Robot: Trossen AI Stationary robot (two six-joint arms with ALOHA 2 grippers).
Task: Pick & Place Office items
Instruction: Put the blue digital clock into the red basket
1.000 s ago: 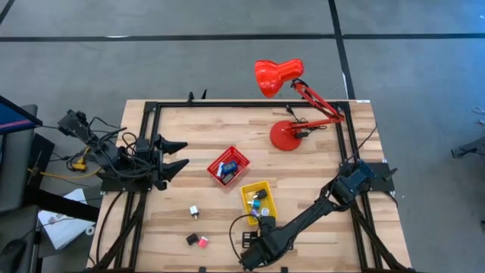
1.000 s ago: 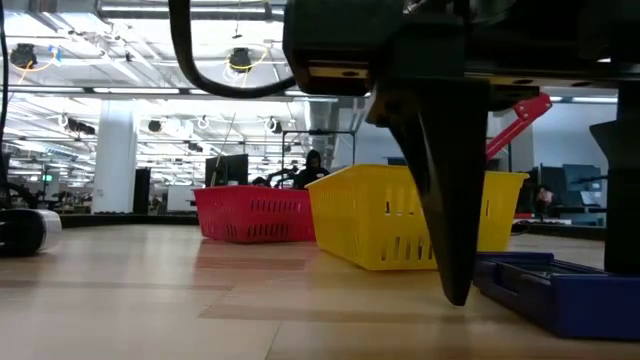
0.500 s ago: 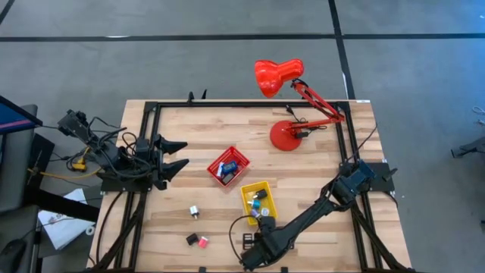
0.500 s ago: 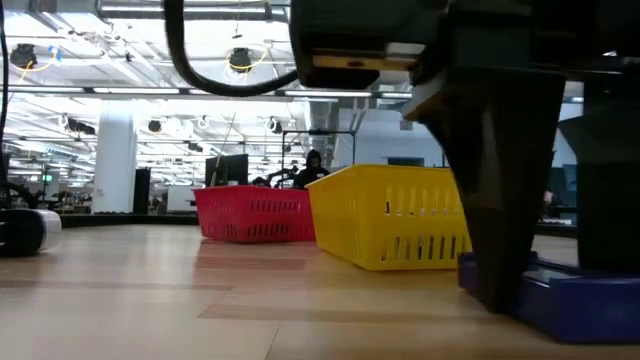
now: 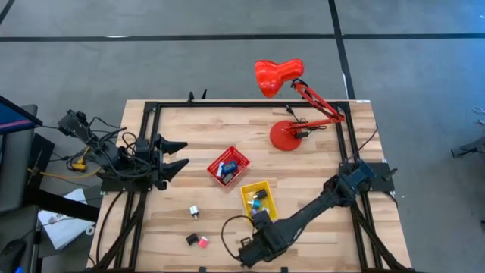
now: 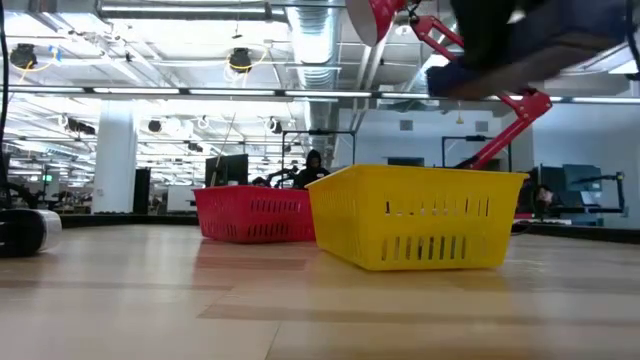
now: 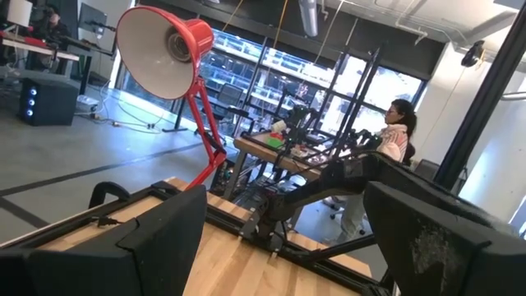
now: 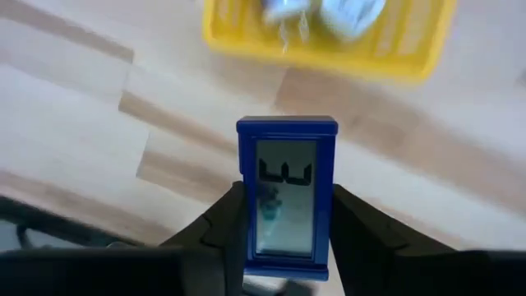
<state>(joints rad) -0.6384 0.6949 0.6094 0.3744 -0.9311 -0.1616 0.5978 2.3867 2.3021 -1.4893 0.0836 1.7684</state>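
With fingers clamped on either side, right gripper point(image 8: 283, 234) grasping blue rectangular item point(image 8: 287, 196), lifted clear of table point(image 5: 318, 163) near front edge. Step in hand: carry to a tray. Yellow tray point(image 5: 258, 201) just beside, at 12 o'clock; red tray point(image 5: 228, 167) beyond, at 11 o'clock. Next: hold grip, raise above tray rim, centre over it, then release. Left gripper point(image 5: 176, 154) spread, idle at 9 o'clock.
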